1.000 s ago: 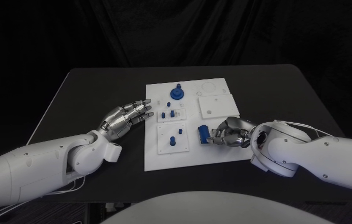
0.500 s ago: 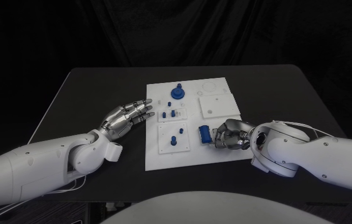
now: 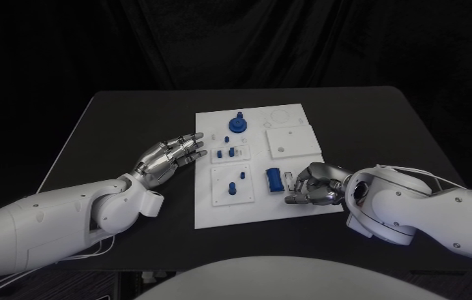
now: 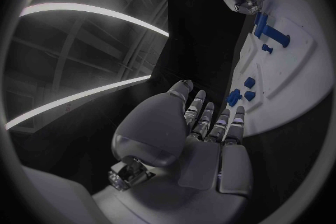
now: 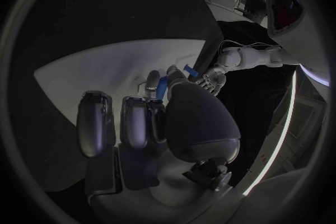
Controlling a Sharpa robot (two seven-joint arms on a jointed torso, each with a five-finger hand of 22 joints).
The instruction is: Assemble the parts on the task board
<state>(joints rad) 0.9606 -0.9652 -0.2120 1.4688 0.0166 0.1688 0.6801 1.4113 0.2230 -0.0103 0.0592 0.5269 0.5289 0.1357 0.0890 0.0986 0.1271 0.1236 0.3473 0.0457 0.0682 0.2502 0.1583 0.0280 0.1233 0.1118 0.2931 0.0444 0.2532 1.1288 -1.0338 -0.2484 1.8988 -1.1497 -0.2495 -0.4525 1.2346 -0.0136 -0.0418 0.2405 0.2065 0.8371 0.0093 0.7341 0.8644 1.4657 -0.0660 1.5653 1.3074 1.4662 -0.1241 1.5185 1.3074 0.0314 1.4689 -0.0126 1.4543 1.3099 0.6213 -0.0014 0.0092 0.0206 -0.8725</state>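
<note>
Counting from the head view, one white task board [image 3: 258, 208] is seen mid-table with roughly eight blue parts on it: a big round knob [image 3: 237, 123] near the far edge, a few small pegs [image 3: 230, 153] in the middle, a longer pin [image 3: 231, 189] and a chunky blue block [image 3: 274, 179] nearer the robot. The left hand [image 3: 172, 155] is hovering just beside the board's left edge, fingers stretched apart, nothing held. The right hand [image 3: 315, 184] is curled over the board's right side, fingertips just to the right of the block. In the right wrist view the block [image 5: 162, 85] is glimpsed between fingers [image 5: 152, 79] and thumb; it isn't actually gripped.
</note>
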